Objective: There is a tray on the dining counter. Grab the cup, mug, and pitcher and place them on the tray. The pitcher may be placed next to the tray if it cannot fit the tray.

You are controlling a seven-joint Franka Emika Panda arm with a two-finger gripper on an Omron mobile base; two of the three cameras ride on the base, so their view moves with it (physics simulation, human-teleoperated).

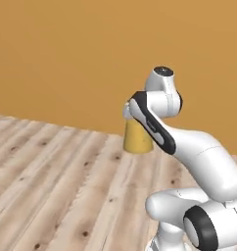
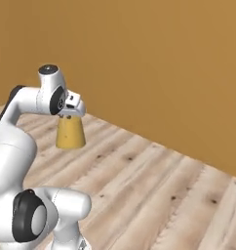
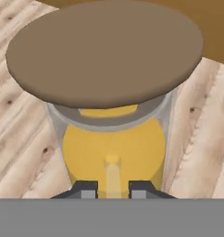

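Pitcher (image 2: 70, 133) clamped in narrow jaws, hanging above light wood plank floor (image 2: 154, 190); plain orange-brown wall (image 2: 154, 63) behind.

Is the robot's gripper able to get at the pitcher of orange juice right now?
Yes, it looks that way. The gripper seems already closed on the pitcher near its brown lid, and the pitcher hangs above the wooden floor with nothing in between.

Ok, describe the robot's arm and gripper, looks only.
The arm is glossy white, built of rounded, bulbous links with black bands and black round caps at the joints. No cables show. The gripper has two small dark grey finger tips with lighter pads.
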